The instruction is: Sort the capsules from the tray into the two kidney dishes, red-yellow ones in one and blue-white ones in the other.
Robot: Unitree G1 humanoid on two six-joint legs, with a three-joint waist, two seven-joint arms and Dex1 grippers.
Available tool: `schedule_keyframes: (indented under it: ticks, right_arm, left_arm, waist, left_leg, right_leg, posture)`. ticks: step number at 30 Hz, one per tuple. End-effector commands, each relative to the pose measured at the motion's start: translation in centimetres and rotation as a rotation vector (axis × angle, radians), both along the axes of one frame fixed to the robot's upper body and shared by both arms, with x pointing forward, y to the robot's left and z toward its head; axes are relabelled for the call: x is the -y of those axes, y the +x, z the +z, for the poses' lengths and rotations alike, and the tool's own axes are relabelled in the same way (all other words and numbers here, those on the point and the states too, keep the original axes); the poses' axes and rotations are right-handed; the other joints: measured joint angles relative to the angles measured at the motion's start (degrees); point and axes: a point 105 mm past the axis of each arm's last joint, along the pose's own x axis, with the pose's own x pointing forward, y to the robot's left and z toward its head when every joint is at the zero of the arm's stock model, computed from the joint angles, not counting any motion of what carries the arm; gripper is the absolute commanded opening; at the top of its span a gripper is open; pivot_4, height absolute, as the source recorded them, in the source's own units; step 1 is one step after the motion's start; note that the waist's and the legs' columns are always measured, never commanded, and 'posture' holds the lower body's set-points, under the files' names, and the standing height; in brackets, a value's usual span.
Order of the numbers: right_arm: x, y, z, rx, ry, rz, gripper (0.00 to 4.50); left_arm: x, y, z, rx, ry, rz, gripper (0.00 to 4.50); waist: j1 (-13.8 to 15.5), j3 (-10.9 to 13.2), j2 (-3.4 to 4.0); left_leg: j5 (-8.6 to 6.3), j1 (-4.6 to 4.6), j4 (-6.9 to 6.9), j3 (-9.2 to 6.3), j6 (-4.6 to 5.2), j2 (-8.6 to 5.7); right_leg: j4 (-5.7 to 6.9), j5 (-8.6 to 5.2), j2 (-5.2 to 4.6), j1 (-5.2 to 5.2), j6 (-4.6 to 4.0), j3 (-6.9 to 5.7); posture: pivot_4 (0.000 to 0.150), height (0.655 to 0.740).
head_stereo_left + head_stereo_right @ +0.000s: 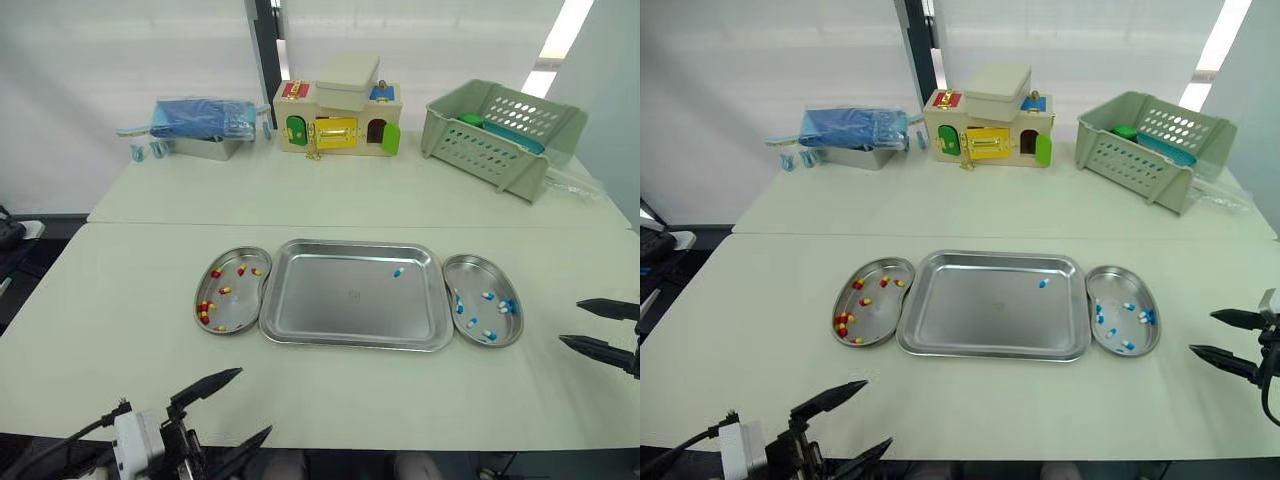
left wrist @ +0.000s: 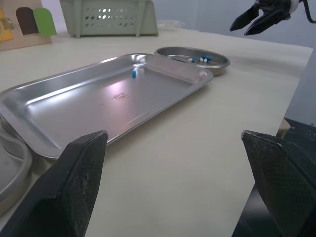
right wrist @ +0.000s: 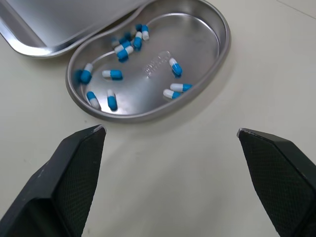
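Observation:
A steel tray point(image 1: 330, 310) lies mid-table with one blue-white capsule point(image 1: 398, 271) near its far right corner. The left kidney dish point(image 1: 215, 300) holds several red-yellow capsules point(image 1: 204, 311). The right kidney dish point(image 1: 466, 275) holds several blue-white capsules point(image 3: 122, 50). My left gripper point(image 1: 244, 406) is open near the table's front edge, left of the tray's middle, nothing between its fingers. My right gripper point(image 1: 588, 325) is open to the right of the right dish point(image 3: 207, 27), also empty.
At the back of the table stand a blue bundle in a steel box point(image 1: 200, 125), a wooden toy house point(image 1: 338, 118) and a green basket point(image 1: 500, 135). A seam between two tabletops point(image 1: 360, 224) runs behind the tray.

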Motion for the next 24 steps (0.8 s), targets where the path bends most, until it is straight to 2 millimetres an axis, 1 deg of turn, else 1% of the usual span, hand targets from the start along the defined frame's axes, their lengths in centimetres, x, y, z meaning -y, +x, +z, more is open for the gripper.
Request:
schedule_keyframes:
  ticks: [1, 2, 5, 8, 9, 10, 11, 12, 13, 15, 20, 24]
  right_arm:
    - [-1.6, 0.4, 3.1, 0.074, 0.042, 0.040, 4.50]
    - [-2.3, 0.5, 3.5, 0.087, 0.065, 0.050, 4.50]
    - [-5.6, 1.0, 4.9, 0.110, 0.149, 0.106, 4.50]
    - [-8.7, 1.5, 5.1, 0.101, 0.208, 0.152, 4.50]
    - [-10.2, 1.8, 4.9, 0.092, 0.226, 0.171, 4.50]
    - [-11.1, 2.0, 4.9, 0.086, 0.236, 0.182, 4.50]
    - [-12.1, 2.5, 4.9, 0.095, 0.251, 0.180, 4.50]
    - [-13.3, 3.5, 4.8, 0.130, 0.259, 0.167, 4.50]
    - [-14.4, 4.6, 4.5, 0.162, 0.243, 0.148, 4.50]
    - [-16.7, 6.0, 3.6, 0.178, 0.215, 0.118, 4.50]
    - [-19.0, 7.9, 1.6, 0.178, 0.138, 0.025, 4.50]
    - [-20.4, 9.1, 0.2, 0.153, 0.098, -0.042, 4.50]
  left_arm:
    - [0.8, -0.2, 0.7, 0.033, -0.024, 0.004, 4.48]
    - [0.9, -0.3, 0.5, 0.026, -0.027, 0.006, 4.48]
    - [0.9, -0.4, 0.3, 0.024, -0.030, 0.019, 4.48]
    - [0.6, -0.4, 0.0, 0.026, -0.027, 0.037, 4.48]
    - [0.6, -0.4, 0.0, 0.029, -0.026, 0.042, 4.48]
    - [0.6, -0.4, 0.0, 0.031, -0.026, 0.045, 4.48]
    - [0.6, -0.3, 0.0, 0.033, -0.025, 0.047, 4.48]
    - [0.5, -0.2, 0.0, 0.040, -0.021, 0.050, 4.48]
    - [0.4, -0.2, 0.0, 0.045, -0.018, 0.053, 4.48]
    - [0.3, 0.0, 0.1, 0.058, -0.015, 0.059, 4.48]
    - [0.3, 0.0, 0.1, 0.059, -0.015, 0.065, 4.48]
    - [0.4, -0.2, 0.1, 0.059, -0.016, 0.064, 4.48]
  waist:
    - [0.0, 0.0, 0.00]
    - [-0.1, 0.0, -0.01]
    - [-0.2, 0.0, 0.00]
    - [0.0, 0.0, -0.06]
    - [0.0, 0.1, -0.12]
    - [0.0, 0.1, -0.15]
    - [0.0, 0.1, -0.16]
    - [0.0, 0.1, -0.16]
    - [-0.1, 0.1, -0.17]
    - [-0.3, 0.1, -0.16]
    - [0.4, 0.1, -0.15]
    - [0.1, 0.1, -0.15]
  left_leg:
    - [0.00, 0.00, 0.00, 0.00, 0.00, 0.00]
    - [0.00, 0.00, 0.00, 0.00, 0.00, 0.00]
    - [0.00, 0.00, -0.01, 0.01, 0.00, 0.01]
    - [0.00, -0.03, -0.01, -0.04, 0.00, 0.01]
    - [0.00, -0.04, -0.01, -0.04, 0.00, 0.01]
    - [0.00, -0.05, -0.01, -0.05, 0.00, 0.01]
    - [0.00, -0.07, -0.01, -0.06, 0.00, 0.01]
    - [0.00, -0.07, -0.01, -0.06, 0.00, 0.01]
    - [0.00, -0.06, -0.01, -0.07, 0.00, 0.01]
    - [0.00, -0.05, -0.02, -0.07, 0.00, 0.02]
    - [0.00, -0.27, -0.03, -0.20, -0.01, -0.02]
    - [0.00, -0.26, -0.04, -0.20, -0.01, 0.00]
  right_leg:
    - [0.00, 0.00, 0.00, 0.00, 0.00, 0.00]
    - [0.00, 0.00, 0.00, 0.00, 0.00, 0.00]
    - [0.00, 0.00, 0.00, -0.01, 0.00, 0.01]
    - [-0.01, 0.00, 0.02, -0.01, 0.00, -0.02]
    - [-0.04, 0.00, 0.02, -0.01, 0.00, -0.03]
    - [-0.06, 0.00, 0.02, -0.01, 0.00, -0.04]
    - [-0.06, 0.00, 0.02, -0.02, 0.01, -0.04]
    - [-0.06, 0.00, 0.02, -0.02, 0.01, -0.04]
    - [-0.04, 0.00, 0.02, -0.03, 0.01, -0.04]
    - [0.01, 0.00, 0.03, -0.07, 0.01, -0.04]
    - [-0.10, 0.00, 0.00, -0.19, 0.00, -0.14]
    - [-0.03, 0.00, 0.00, -0.24, 0.00, -0.13]
  posture:
    - [0.150, 0.7400]
    - [0.150, 0.7400]
    - [0.150, 0.7400]
    - [0.150, 0.7400]
    - [0.150, 0.7400]
    - [0.150, 0.7400]
    - [0.150, 0.7400]
    - [0.150, 0.7400]
    - [0.150, 0.7400]
    - [0.150, 0.7400]
    - [0.150, 0.7400]
    - [0.150, 0.7400]
